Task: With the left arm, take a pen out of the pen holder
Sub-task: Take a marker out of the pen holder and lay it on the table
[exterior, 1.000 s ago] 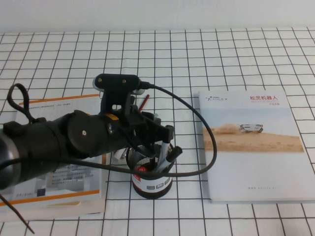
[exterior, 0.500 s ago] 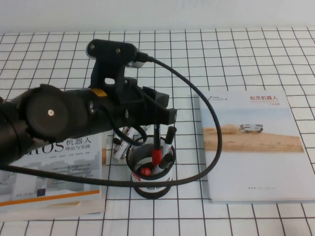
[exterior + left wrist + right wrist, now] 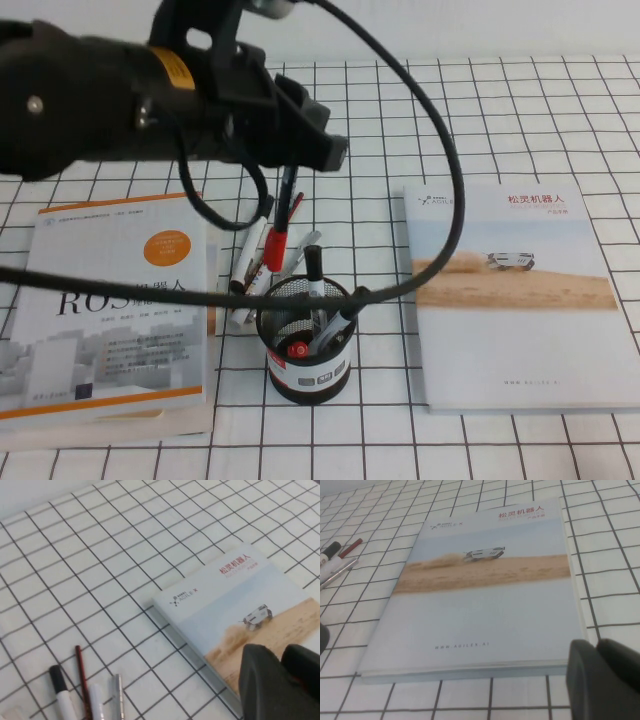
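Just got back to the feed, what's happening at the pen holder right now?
The left gripper is raised high, shut on a black-and-red pen. The pen hangs from it and looks clear of the mesh pen holder, just behind the rim. Other pens stand in the holder. The right gripper is parked low by the near edge of the AgileX booklet.

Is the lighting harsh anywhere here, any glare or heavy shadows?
High view: soft, even light, only faint shadows on the cloth; the left gripper, raised clear of the holder and shut on a pen, reads near-black. Left wrist view: no glare on the booklet. Right wrist view: booklet pale, not glaring; the right gripper is a dark shape by its near edge.
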{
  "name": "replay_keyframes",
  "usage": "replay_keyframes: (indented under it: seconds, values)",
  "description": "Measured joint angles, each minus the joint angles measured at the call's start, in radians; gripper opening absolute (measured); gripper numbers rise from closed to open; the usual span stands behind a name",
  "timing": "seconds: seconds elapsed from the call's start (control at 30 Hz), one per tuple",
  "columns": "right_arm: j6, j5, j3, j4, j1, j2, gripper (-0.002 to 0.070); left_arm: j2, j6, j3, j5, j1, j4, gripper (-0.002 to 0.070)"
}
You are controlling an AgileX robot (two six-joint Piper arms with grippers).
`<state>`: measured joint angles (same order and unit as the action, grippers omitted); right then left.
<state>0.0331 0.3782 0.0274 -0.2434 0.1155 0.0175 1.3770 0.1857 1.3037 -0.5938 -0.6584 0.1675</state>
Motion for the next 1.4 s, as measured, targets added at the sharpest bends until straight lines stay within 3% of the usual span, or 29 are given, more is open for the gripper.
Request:
replay_keyframes:
  seconds: [0.13,0.6,0.93,1.4]
  values:
    - [0.000,0.000,0.000,0.000,0.000,0.000,-0.0012,0.044,-0.052,0.136,-0.129,0.005,-0.099,0.0034]
    - [0.000,0.000,0.000,0.000,0.000,0.000,-0.0012,0.525,-0.068,0.590,-0.492,0.148,-0.132,0.0034]
    - [0.000,0.000,0.000,0.000,0.000,0.000,-0.0012,0.754,-0.022,0.729,-0.571,0.150,-0.032,0.0034]
    - [0.000,0.000,0.000,0.000,0.000,0.000,-0.0012,0.891,0.022,0.739,-0.561,0.142,0.031,0.0034]
